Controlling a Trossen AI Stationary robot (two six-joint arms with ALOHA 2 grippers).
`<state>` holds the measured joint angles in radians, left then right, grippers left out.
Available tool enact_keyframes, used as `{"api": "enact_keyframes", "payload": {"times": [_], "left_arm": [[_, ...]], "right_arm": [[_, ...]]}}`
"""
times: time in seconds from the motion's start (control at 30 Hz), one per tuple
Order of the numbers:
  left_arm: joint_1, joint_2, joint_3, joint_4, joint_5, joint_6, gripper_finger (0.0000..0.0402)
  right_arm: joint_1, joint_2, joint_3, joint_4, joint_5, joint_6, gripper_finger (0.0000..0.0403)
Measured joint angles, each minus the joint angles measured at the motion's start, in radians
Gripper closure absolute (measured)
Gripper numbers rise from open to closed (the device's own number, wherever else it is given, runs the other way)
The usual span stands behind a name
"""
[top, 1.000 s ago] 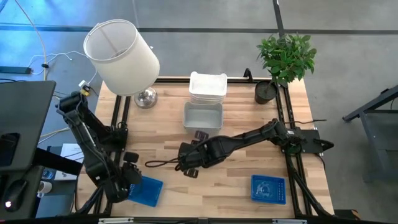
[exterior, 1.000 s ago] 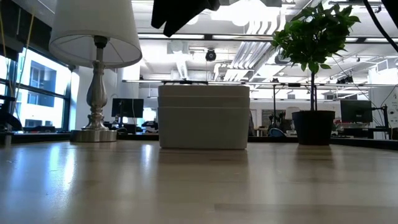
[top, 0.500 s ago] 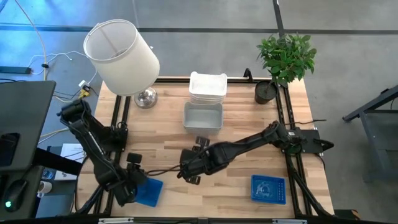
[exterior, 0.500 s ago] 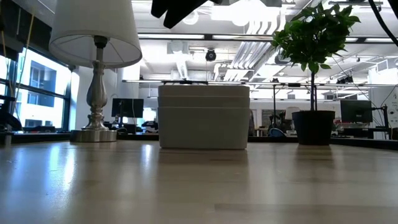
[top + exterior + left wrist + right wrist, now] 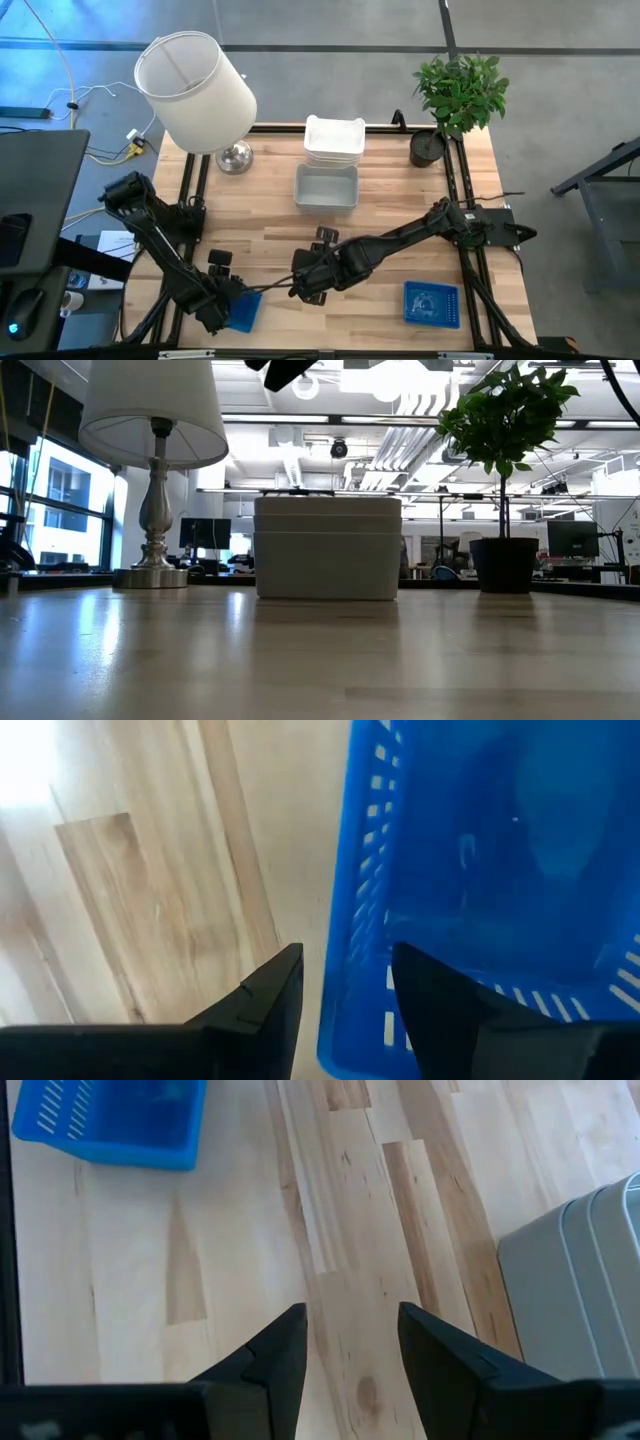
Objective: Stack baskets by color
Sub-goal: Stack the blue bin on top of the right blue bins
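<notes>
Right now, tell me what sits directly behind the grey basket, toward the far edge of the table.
A stack of white baskets stands just behind the grey basket. The high view shows its side in layers, but whatever lies inside the lower ones is covered.

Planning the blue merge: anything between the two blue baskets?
High view: the right tool hangs between the left blue basket and the right blue basket; otherwise bare wood.

A white lamp (image 5: 195,90) stands at the table's (image 5: 400,195) far left corner. A potted plant (image 5: 458,95) stands at the far right corner. A dark desk (image 5: 35,195) sits left of the table.
</notes>
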<state>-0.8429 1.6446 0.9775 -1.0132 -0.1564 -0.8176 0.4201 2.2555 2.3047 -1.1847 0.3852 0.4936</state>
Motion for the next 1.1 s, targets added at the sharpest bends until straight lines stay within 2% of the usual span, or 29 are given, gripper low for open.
{"api": "enact_keyframes", "payload": {"times": [0.13, 0.23, 0.5, 0.57, 0.77, 1.1], "left_arm": [[0.001, 0.023, 0.0, 0.005, -0.001, 0.017, 0.0264], [0.009, 0.027, 0.0, 0.012, -0.004, 0.017, 0.028], [0.041, 0.025, 0.001, 0.019, -0.003, -0.043, 0.0381], [0.045, 0.023, 0.002, 0.025, -0.001, -0.044, 0.0395], [0.045, 0.023, 0.002, 0.026, -0.018, -0.078, 0.0394], [0.046, 0.025, 0.065, 0.002, -0.153, -0.078, 0.0401]], "right_arm": [[0.009, 0.0, 0.0, 0.0, -0.001, 0.015, 0.0259], [0.019, 0.0, 0.0, 0.0, -0.001, 0.038, 0.0259], [0.045, 0.0, 0.0, 0.0, 0.008, 0.093, 0.0259], [0.052, 0.0, 0.0, 0.0, 0.014, 0.093, 0.0259], [0.059, 0.0, 0.0, -0.006, 0.016, 0.149, 0.0259], [0.076, 0.001, -0.043, -0.015, 0.021, 0.301, 0.0259]]}}
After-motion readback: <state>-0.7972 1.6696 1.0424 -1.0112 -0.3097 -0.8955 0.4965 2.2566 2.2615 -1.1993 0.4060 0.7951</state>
